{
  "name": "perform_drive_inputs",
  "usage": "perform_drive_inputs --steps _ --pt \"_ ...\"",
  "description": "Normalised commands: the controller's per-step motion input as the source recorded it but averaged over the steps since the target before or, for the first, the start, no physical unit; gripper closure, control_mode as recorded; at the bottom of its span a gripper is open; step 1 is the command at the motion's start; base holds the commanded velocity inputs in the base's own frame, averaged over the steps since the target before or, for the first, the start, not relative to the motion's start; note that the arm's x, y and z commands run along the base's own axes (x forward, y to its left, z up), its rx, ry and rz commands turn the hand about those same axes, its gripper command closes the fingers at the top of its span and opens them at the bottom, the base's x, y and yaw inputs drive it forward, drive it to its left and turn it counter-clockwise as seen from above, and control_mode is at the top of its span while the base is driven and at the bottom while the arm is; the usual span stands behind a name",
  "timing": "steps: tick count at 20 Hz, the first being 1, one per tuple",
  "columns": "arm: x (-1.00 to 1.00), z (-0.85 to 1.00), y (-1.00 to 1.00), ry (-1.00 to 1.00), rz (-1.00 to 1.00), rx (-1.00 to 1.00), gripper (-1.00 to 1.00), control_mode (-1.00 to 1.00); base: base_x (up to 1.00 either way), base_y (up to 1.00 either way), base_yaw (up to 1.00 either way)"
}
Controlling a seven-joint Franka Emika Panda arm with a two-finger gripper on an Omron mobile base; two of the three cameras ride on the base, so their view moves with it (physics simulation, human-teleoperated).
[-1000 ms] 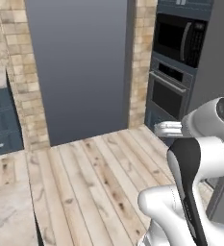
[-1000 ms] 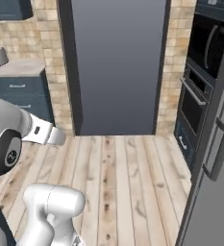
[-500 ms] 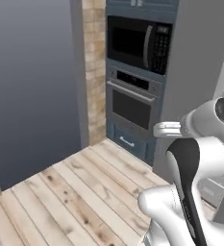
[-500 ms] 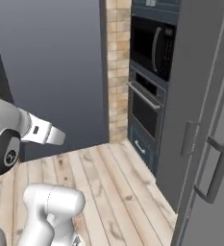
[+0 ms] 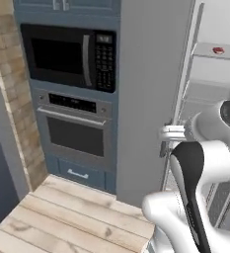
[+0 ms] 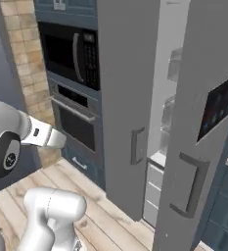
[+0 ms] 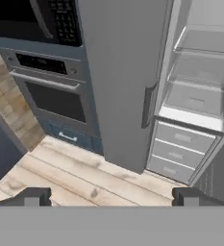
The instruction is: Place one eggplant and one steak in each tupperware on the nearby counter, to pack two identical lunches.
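Grey fridge (image 7: 123, 81) is seen with one door open, its shelves (image 7: 195, 98) exposed; the gripper (image 7: 111, 197) is held spread wide, nothing between its fingertips.

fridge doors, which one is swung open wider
The right fridge door, with the dark panel, is swung wider; the left door beside the wall oven is closed.

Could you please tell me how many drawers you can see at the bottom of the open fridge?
3: upper drawer, middle drawer and bottom drawer, stacked under the lowest shelf. Others may hide behind the fridge door.
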Motion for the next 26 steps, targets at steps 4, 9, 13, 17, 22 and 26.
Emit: perform_drive_inputs --steps 4,9,13,17,22,26 --pt "0.00 0.00 0.00 0.00 0.00 0.00 -1.00 1.00 0.46 -0.03 -0.80" --pt "0.00 0.00 0.00 0.00 0.00 0.00 -1.00 1.00 0.23 0.00 -0.60" --pt "0.00 0.00 0.00 0.00 0.00 0.00 -1.00 1.00 0.17 0.00 -0.12" --pt "0.00 0.00 0.00 0.00 0.00 0.00 -1.00 1.00 0.37 0.09 -0.31" --pt "0.00 0.00 0.00 0.00 0.00 0.00 -1.00 1.00 0.35 0.37 -0.15" --pt "0.00 0.00 0.00 0.00 0.00 0.00 -1.00 1.00 0.65 0.19 -0.20"
